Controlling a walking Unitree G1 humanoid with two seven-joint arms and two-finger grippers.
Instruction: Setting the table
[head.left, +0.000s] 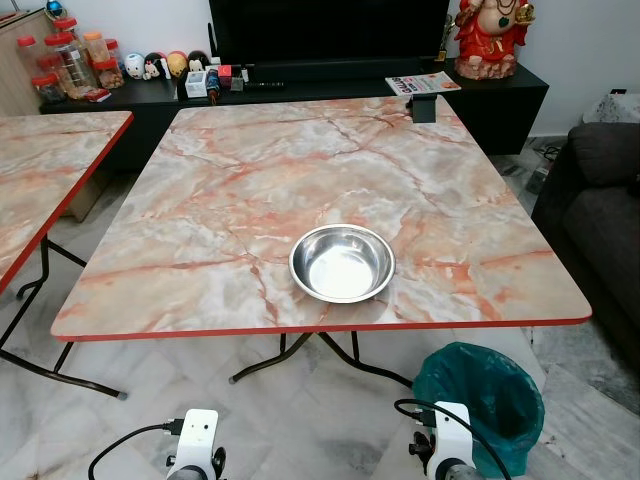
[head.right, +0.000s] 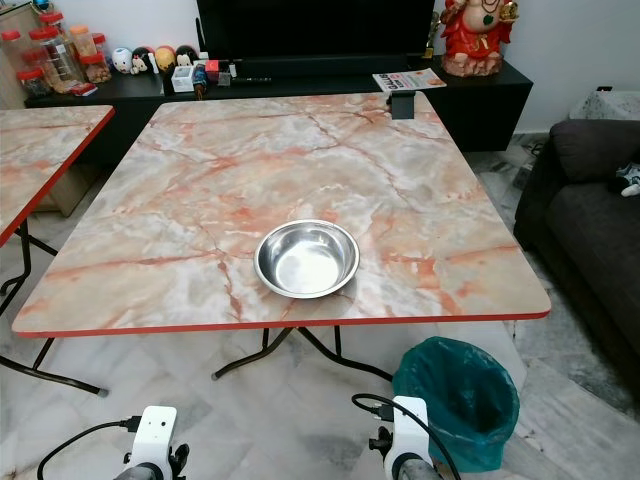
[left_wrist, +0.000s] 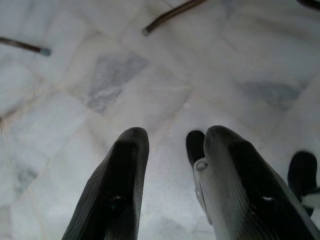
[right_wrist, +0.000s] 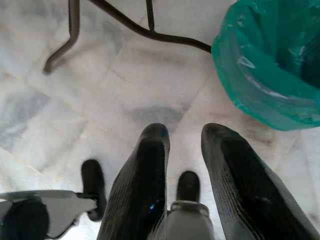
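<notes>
Near the front edge of the desk (head.left: 200, 200), a little right of its middle, a steel bowl (head.left: 342, 262) sits upright and empty in the left eye view. A second desk (head.left: 40, 160) stands to the left, a dark sofa (head.left: 600, 210) to the right, and a low black cabinet (head.left: 300, 90) with jars (head.left: 70, 60) and a red statue (head.left: 490, 35) runs along the back wall. A green-lined bin (head.left: 485, 400) stands on the floor (head.left: 300, 420) under the desk's near right corner.

From the right eye view, the same bowl (head.right: 306, 258) lies well apart from both wrists at the bottom edge.

Looking down the left wrist, the left pincer (left_wrist: 172, 150) hangs over the marble floor, fingers (left_wrist: 120, 185) parted by a moderate gap, holding and touching nothing.

Looking down the right wrist, the right pincer (right_wrist: 185, 145) also hangs with its fingers (right_wrist: 142, 185) a little apart and empty, above the floor, near the bin (right_wrist: 270, 60) and a desk leg (right_wrist: 70, 35).
</notes>
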